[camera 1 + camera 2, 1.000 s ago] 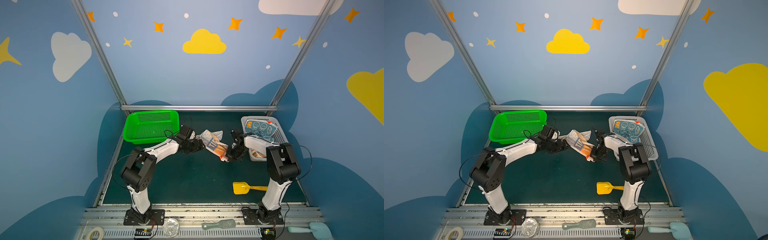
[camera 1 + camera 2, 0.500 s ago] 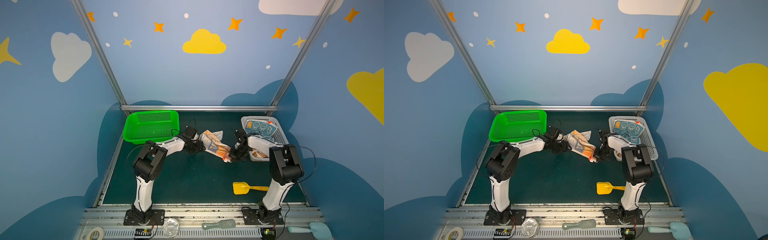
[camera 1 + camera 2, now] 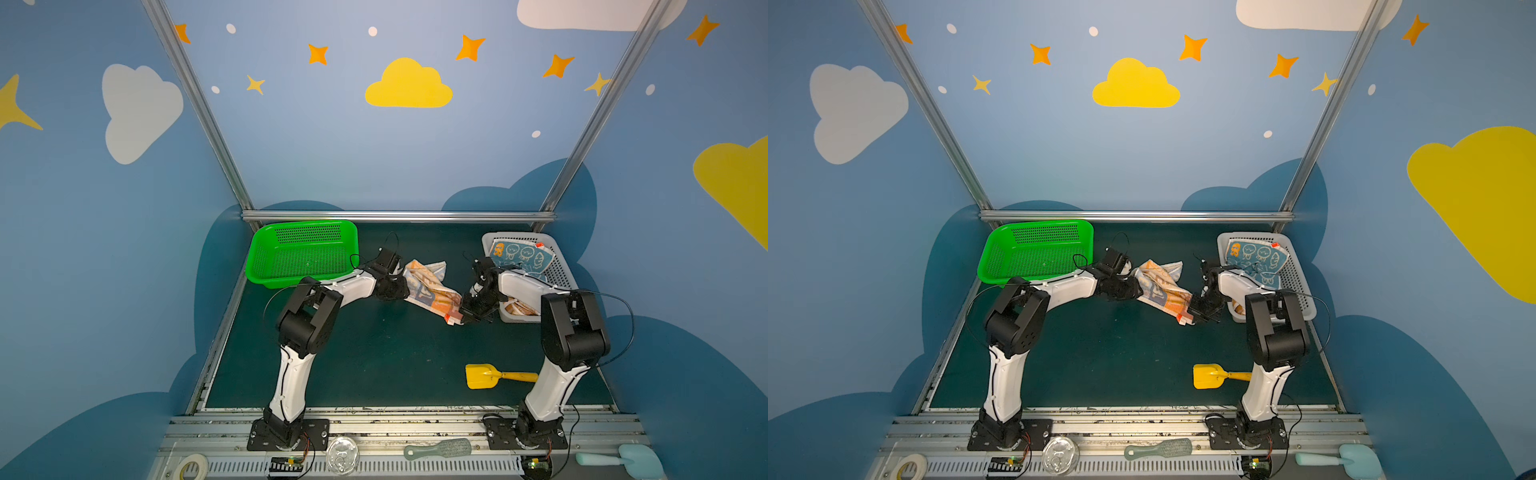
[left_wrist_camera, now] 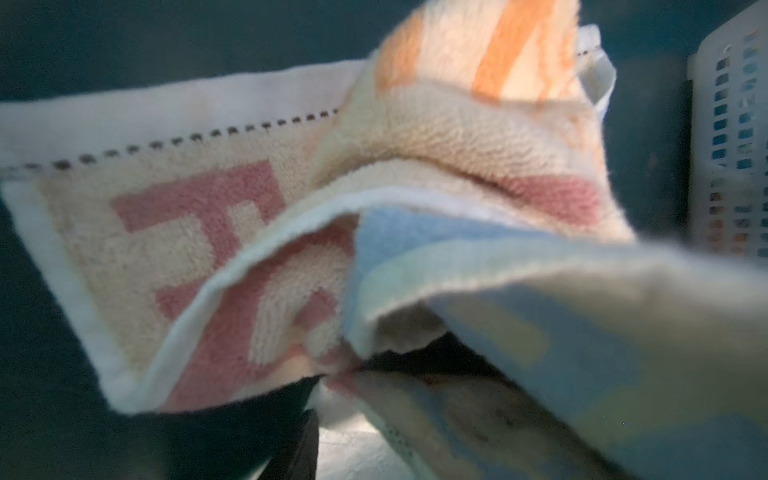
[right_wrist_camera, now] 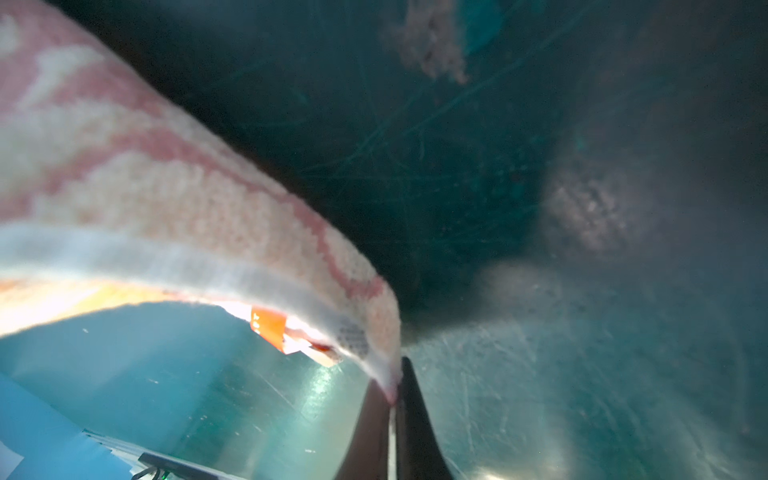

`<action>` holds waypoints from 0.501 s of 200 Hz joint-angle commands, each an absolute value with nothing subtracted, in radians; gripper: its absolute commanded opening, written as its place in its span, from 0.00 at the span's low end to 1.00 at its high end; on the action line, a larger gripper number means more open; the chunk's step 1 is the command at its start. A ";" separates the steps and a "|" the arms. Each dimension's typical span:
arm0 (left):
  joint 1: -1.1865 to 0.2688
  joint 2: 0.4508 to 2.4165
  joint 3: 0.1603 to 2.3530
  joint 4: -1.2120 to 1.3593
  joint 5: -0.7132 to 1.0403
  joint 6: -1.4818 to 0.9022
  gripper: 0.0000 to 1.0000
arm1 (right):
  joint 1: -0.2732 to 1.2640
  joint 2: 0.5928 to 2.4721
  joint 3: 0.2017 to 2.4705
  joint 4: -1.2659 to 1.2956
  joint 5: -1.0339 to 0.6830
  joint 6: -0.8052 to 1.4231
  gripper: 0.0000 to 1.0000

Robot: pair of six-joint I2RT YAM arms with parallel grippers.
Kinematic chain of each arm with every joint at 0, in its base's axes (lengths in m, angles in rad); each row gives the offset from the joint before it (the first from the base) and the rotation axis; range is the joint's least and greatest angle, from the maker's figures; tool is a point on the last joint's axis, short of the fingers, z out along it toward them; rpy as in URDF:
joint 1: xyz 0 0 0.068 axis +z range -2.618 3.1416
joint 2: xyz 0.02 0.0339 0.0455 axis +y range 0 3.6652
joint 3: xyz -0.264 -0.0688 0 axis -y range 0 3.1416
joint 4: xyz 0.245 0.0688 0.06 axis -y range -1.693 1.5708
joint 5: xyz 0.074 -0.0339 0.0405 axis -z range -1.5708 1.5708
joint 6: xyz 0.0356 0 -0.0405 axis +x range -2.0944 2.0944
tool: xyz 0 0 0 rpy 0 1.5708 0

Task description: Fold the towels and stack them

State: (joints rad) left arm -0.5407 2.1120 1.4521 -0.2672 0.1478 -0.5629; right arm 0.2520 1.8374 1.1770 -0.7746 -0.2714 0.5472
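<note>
A crumpled, fluffy towel lay mid-frame, pinched by the right gripper; the left gripper touched it, grip unclear

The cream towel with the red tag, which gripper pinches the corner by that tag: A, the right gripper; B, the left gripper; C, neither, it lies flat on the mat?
A: the right gripper is shut on the cream towel at the corner beside the red tag.
</note>
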 commanded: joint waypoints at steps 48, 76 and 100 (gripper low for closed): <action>-0.548 2.146 1.487 -0.398 0.019 -0.463 0.46 | 0.238 1.811 1.199 -0.805 -0.302 0.534 0.00; -0.562 2.184 1.526 -0.410 0.005 -0.447 0.46 | 0.235 1.789 1.191 -0.802 -0.306 0.537 0.00; -0.574 2.213 1.559 -0.424 -0.008 -0.437 0.44 | 0.229 1.780 1.181 -0.803 -0.304 0.534 0.00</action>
